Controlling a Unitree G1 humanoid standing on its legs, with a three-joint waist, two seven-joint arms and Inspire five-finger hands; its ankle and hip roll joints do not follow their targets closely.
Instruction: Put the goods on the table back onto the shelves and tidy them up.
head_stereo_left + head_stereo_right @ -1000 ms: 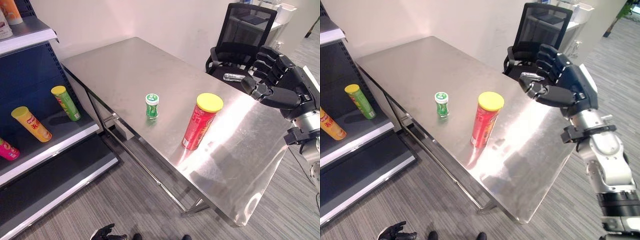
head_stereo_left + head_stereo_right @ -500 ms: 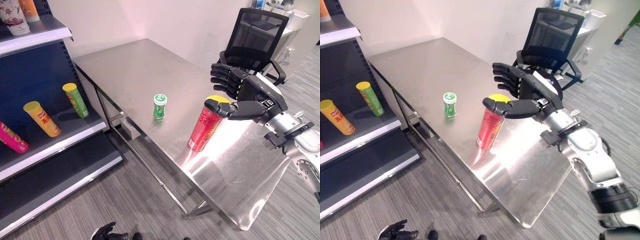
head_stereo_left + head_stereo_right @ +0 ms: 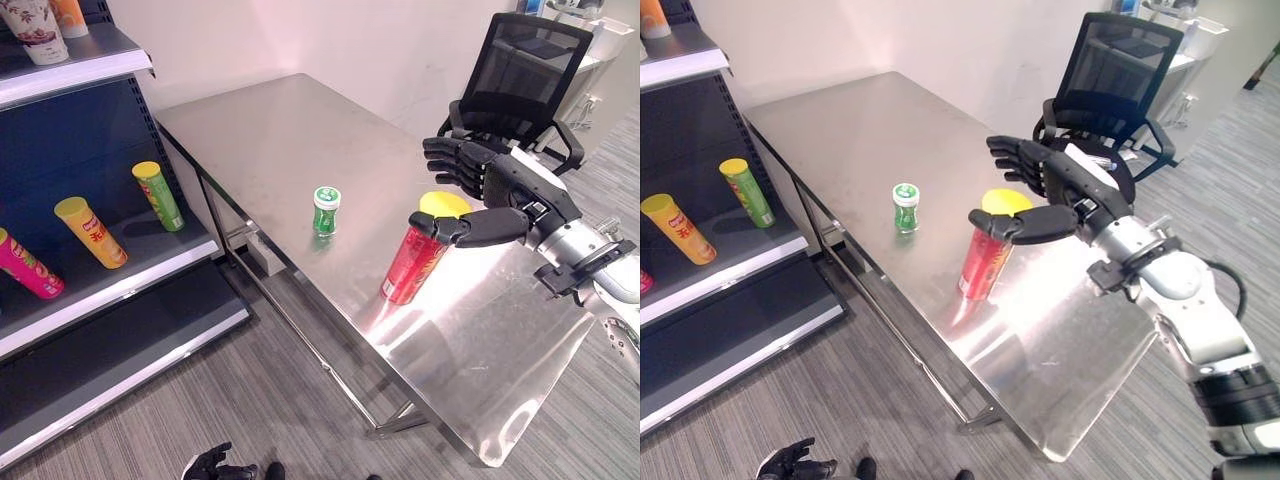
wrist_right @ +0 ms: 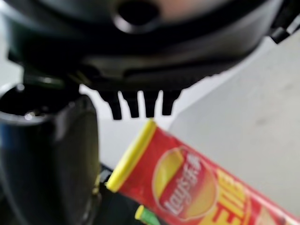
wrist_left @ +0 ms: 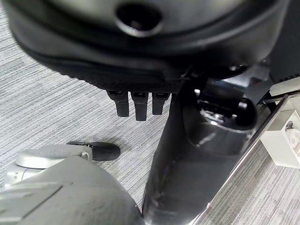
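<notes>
Steel table (image 3: 300, 140) beside shelf (image 3: 120, 270); right hand (image 3: 500, 195) spread around red can (image 3: 412, 262), left hand (image 3: 212, 464) open.

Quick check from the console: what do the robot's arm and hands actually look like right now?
The right hand is matte black with chunky segmented fingers and a thick thumb, joined by a dark wrist collar to a silver-grey metal arm; a thin black cable loops beside the forearm. The left hand is equally dark.

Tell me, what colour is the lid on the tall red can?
Yellow. The lid of the red can shows best in the right eye view.
</notes>
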